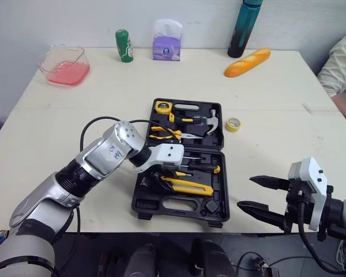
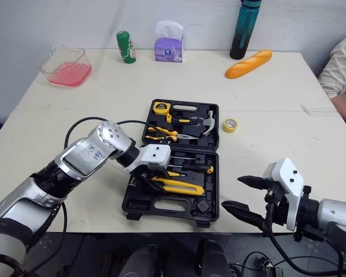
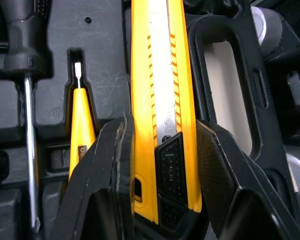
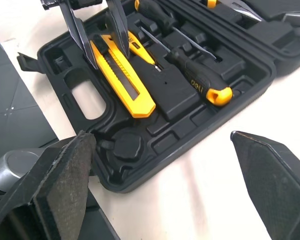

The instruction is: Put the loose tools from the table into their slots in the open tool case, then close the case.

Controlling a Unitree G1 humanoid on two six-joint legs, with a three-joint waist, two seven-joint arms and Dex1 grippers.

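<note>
While the yellow-and-black plastic utility knife (image 3: 160, 100) lies in its slot in the near half of the open black plastic tool case (image 1: 222, 196), it is clasped by the left gripper (image 3: 162, 125); the right gripper (image 1: 245, 192) is held wide. Release seems called for next, then the small yellow tape roll (image 1: 233, 124).

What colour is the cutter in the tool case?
Plastic utility knife: yellow with a black slider; best in left wrist view.

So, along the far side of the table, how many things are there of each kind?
Drink containers: 2 (can, bottle)
Bowl: 1
Tissue pack: 1
Bread: 1
Total: 5
</note>
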